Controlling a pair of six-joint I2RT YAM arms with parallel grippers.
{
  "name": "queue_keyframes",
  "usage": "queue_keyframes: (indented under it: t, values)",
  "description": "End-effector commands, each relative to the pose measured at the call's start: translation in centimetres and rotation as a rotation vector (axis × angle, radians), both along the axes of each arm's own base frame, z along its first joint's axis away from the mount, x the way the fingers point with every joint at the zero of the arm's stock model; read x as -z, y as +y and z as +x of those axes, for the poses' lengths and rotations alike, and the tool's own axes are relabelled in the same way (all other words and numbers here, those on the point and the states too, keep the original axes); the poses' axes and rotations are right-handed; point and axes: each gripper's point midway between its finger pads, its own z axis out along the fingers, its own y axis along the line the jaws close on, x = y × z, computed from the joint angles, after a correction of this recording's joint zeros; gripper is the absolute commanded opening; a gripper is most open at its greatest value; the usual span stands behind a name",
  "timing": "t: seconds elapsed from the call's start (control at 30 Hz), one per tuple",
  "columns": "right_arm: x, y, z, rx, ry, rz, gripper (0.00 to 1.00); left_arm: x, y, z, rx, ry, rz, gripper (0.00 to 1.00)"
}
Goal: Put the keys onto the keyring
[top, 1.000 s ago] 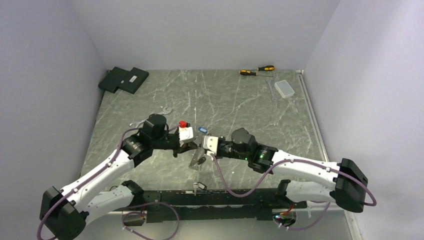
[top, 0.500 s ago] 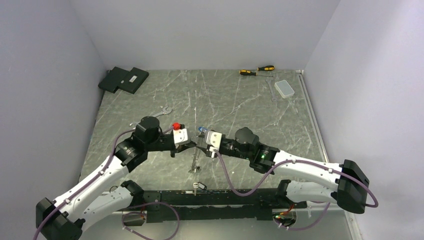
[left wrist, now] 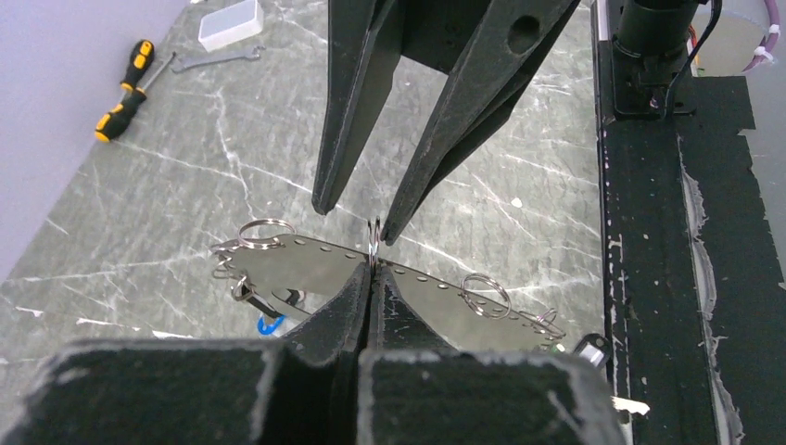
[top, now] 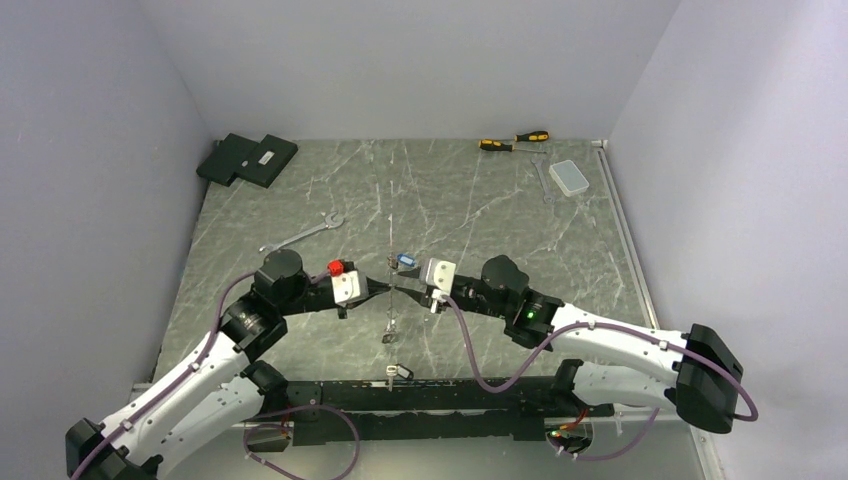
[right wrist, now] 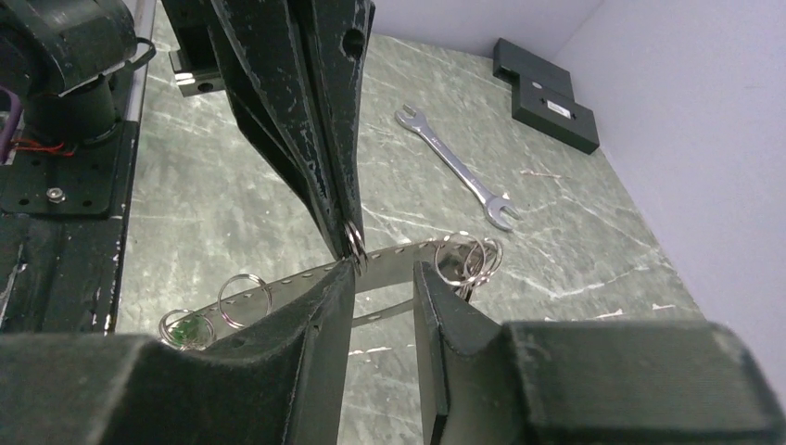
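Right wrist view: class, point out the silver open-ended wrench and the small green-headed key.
silver open-ended wrench (right wrist: 454, 167), right wrist view, middle of its shaft.
small green-headed key (right wrist: 191, 328), right wrist view, its green head.

Marbled table (top: 480, 200) carries two wrenches (top: 305, 233), two screwdrivers (top: 514, 141), a clear box (top: 570, 177), perhaps two black boxes (top: 250, 158).

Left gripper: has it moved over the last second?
Yes. The left gripper, shut on a small silver split ring, moved up; its arm now clears the silver open-ended wrench it partly covered.
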Motion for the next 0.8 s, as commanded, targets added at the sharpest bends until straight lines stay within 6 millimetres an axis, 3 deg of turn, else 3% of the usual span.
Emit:
queue_keyframes:
  t: [0.0, 0.23, 0.43, 0.77]
  values:
    - [-1.9, 0.0, -0.3, -0.025, -0.016, 0.084, 0.34, -3.0, -0.6, -0.3, 0.043, -0.11, -0.09, 0.0]
    - [-1.9, 0.0, -0.4, -0.044, -0.002, 0.104, 0.34, -3.3, -0.5, -0.5, 0.046, -0.127, -0.102, 0.0]
    - [-2.7, 0.1, -0.7, -0.069, -0.004, 0.133, 0.24, -3.3, -0.5, -0.5, 0.046, -0.128, -0.101, 0.0]
    - [-2.3, 0.6, -1.2, -0.112, 0.032, 0.127, 0.2, -3.5, -0.4, -0.5, 0.041, -0.135, -0.11, 0.0]
